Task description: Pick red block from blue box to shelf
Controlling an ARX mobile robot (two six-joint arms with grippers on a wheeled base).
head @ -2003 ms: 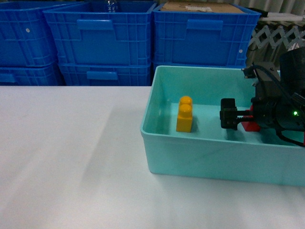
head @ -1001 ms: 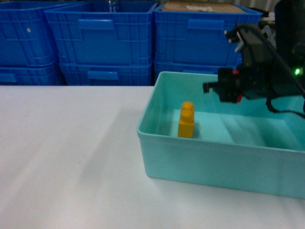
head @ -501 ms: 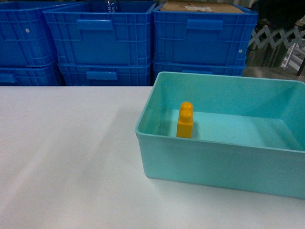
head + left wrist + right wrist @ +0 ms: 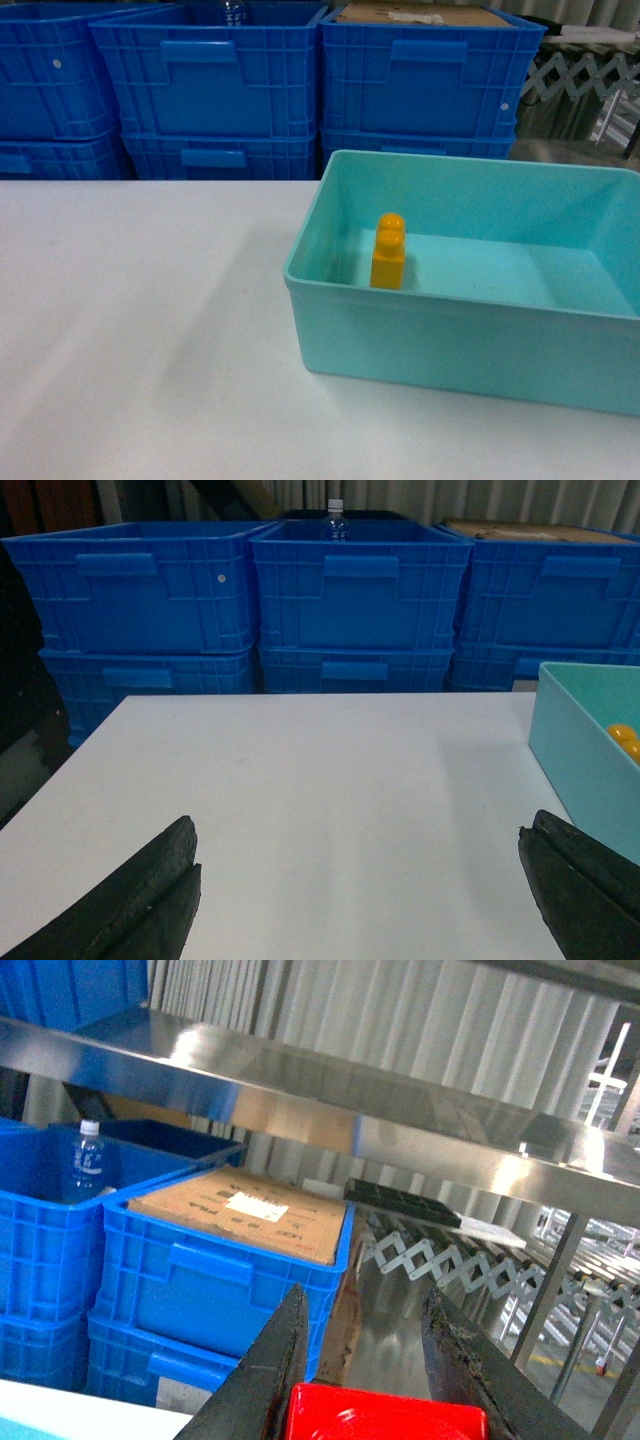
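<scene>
Right gripper: jaws closed on the red block, which sits between the two dark fingers at the bottom edge of the right wrist view, its round stud facing the camera; gripper raised high, level with the top of the stacked crates, and out of the head view. Shelf: shiny steel rail crossing that view above and beyond the block, a slim steel upright at right. Cardboard sheet: lying on top of a dark blue crate beneath the rail; a water bottle stands in the neighbouring crate. Left gripper: jaws spread wide, holding nothing, low over the white table near its front edge. Blue box: turquoise bin on the table's right side, near the rear edge. Yellow block: two-stud, upright inside the box by its left wall. Dark blue ribbed crates stacked in a row behind the table's rear edge.
</scene>
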